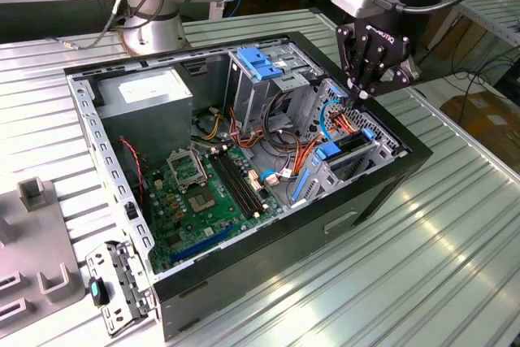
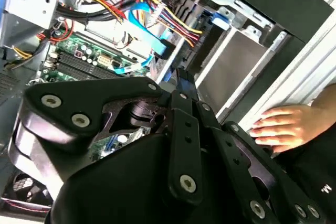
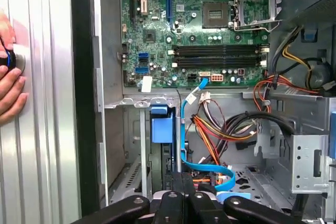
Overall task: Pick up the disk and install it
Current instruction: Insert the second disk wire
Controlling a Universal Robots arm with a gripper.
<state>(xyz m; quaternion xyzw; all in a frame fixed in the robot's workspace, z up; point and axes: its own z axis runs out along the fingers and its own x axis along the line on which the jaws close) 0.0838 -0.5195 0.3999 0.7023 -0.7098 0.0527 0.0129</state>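
The black pincer [image 1: 363, 93], apparently closed and empty, hovers over the dark-grey, blue-railed disk [image 1: 351, 145] seated in the far-right bay of the black computer case [image 1: 390, 180], where descending could snag nearby cables.

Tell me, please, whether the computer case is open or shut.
Open: the computer case lies on its side with no side panel, its motherboard exposed.

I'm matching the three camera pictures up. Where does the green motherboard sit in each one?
Exterior view: motherboard on the case floor, toward the exterior view's left.
First wrist view: motherboard, beyond the orange wires.
Second wrist view: motherboard, beside the blue cable.
Shared landmark: black memory slots.
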